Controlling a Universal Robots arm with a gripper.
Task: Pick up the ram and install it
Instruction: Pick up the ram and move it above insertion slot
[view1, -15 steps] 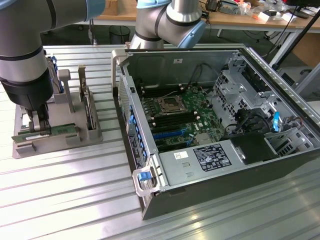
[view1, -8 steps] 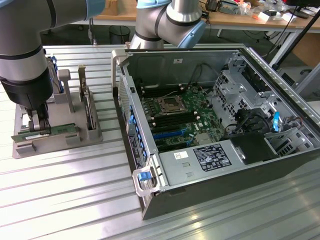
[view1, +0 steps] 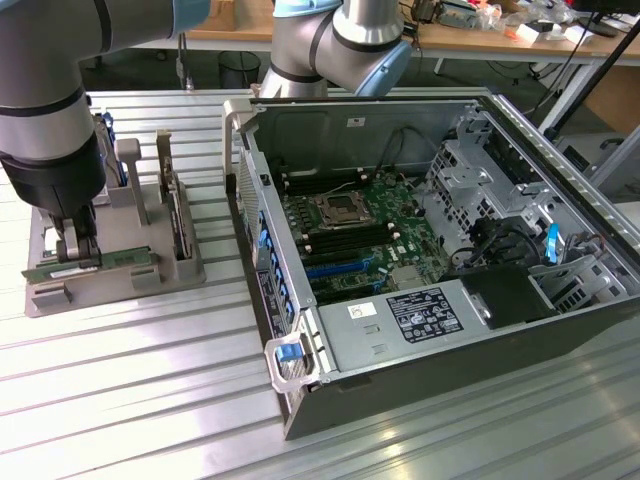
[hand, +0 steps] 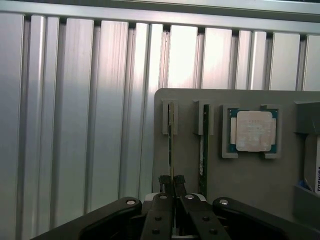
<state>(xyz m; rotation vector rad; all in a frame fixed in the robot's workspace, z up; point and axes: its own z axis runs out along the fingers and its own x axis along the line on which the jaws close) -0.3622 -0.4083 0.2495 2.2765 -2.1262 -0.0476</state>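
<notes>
A ribbed aluminium table (view1: 150, 400) catches soft light in pale bands. Behind the table stands a cluttered wooden desk (view1: 240, 25); a black bin (view1: 238, 68) sits on the floor beyond the table's far edge.

At the exterior view's left the arm (view1: 45, 120) reaches down over a gray holder (view1: 135, 278) on the ribbed metal table (view1: 150, 400). Its jaws are closed on the ram (view1: 120, 261), which lies level across the holder's front. At the exterior view's right sits an open computer case (view1: 420, 390), its motherboard (view1: 365, 235) exposed.
</notes>
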